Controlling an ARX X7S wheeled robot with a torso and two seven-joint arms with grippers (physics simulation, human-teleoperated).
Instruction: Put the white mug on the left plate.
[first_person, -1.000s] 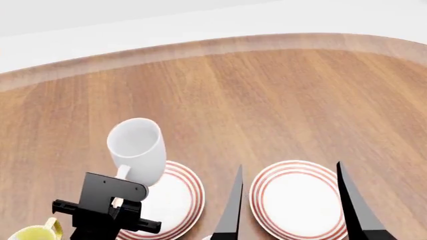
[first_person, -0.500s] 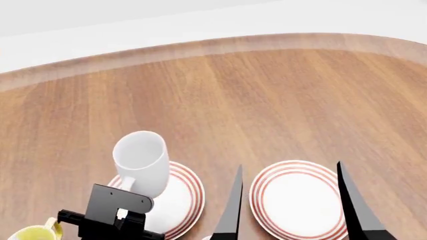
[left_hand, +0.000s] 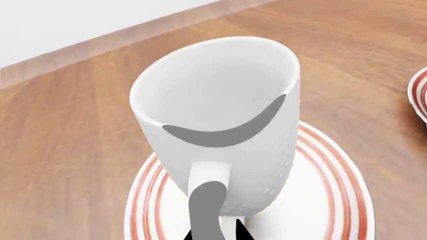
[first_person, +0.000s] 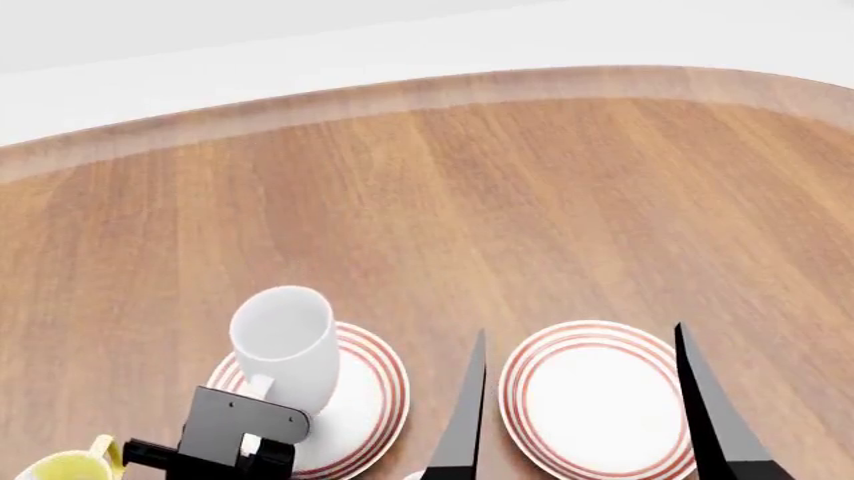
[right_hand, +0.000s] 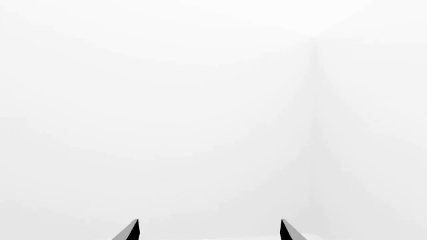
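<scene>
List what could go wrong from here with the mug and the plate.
1. The white mug hangs tilted over the left plate; released like this, it may tip over.
2. The left gripper holds only the handle, so the mug could swing or slip.
3. The mug sits slightly left of the plate's middle and may land a little off-centre.
</scene>
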